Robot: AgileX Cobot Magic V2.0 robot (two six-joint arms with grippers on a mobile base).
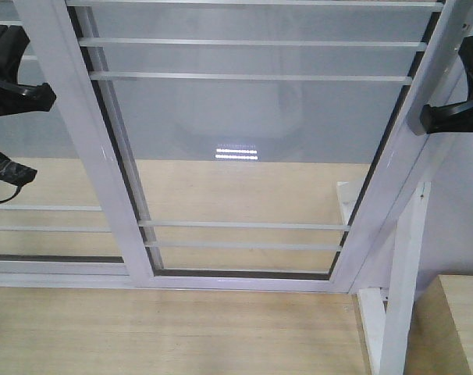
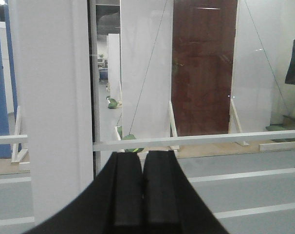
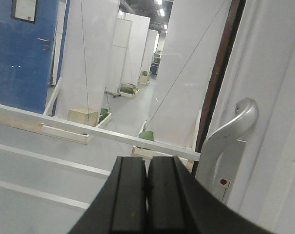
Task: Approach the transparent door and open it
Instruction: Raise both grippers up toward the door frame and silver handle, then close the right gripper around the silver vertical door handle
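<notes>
Approach looks done, opening remains: the tall white-framed clear-glass transparent door (image 1: 244,117) stands just beyond the left gripper (image 2: 142,158) and right gripper (image 3: 147,163), fingers pressed together and empty, its curved grey pull handle (image 3: 230,131) untouched, just right of the right fingers.

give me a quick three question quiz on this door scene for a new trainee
1. True or false: the right gripper is clamped on the grey handle of the transparent door.
2. In the right wrist view, the handle appears on the gripper's: A) left B) right C) underside.
3. Fill in: the left gripper is ___, holding nothing.
Key: 1 false; 2 B; 3 shut.
</notes>
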